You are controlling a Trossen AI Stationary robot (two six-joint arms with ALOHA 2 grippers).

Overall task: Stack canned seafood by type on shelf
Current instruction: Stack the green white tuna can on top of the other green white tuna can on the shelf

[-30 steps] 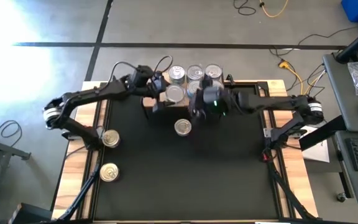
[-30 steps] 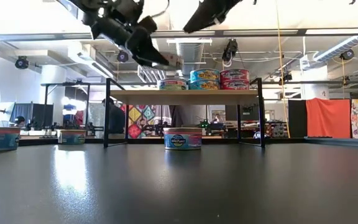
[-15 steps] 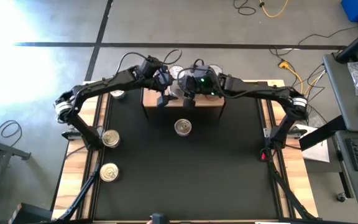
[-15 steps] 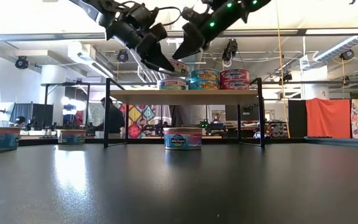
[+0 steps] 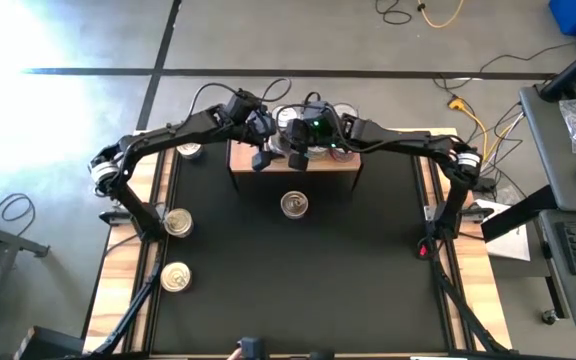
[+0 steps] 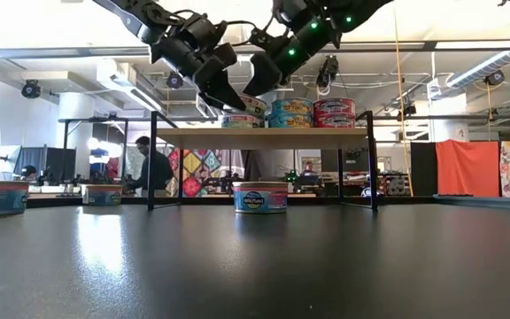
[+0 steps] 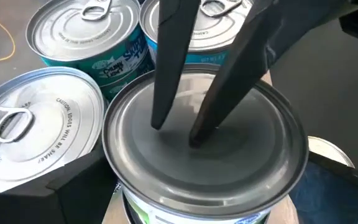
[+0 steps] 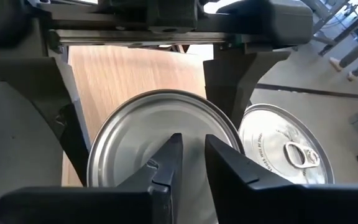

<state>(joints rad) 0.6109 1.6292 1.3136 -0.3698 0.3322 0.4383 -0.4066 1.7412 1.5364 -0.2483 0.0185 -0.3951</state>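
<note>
A tin of canned seafood [image 7: 204, 124] with a plain silver top and a green label sits between the fingers of my left gripper [image 5: 265, 150], above the left part of the shelf [image 5: 328, 172]. My right gripper [image 8: 192, 149] hangs over this tin's top with only a narrow gap between its fingers. More tins [image 6: 312, 112] stand stacked on the shelf, and a green-labelled one [image 6: 242, 120] is below the held tin. Whether the held tin rests on it I cannot tell. One tin [image 5: 294, 205] stands on the table before the shelf. My left gripper has the tin's round side wall [image 7: 114, 168] between its two widely spread fingers [image 8: 225, 87], coming slanting down from the table's left. The tin stays upright and level. My right gripper's fingertips [image 7: 194, 140] point slanting down at the middle of the tin's top; whether they touch it I cannot tell.
Two tins [image 5: 177, 222] [image 5: 175, 277] stand near the table's left edge, and another [image 5: 190, 150] is at the far left beside the shelf. The black table top [image 5: 298, 280] in front of the shelf holds only the single tin. A person moves in the room behind.
My right gripper has swung toward the table's left and a little down, from beside the shelf's middle to right over the tin in my left gripper. My left gripper has carried that tin slightly farther over the shelf and lower.
</note>
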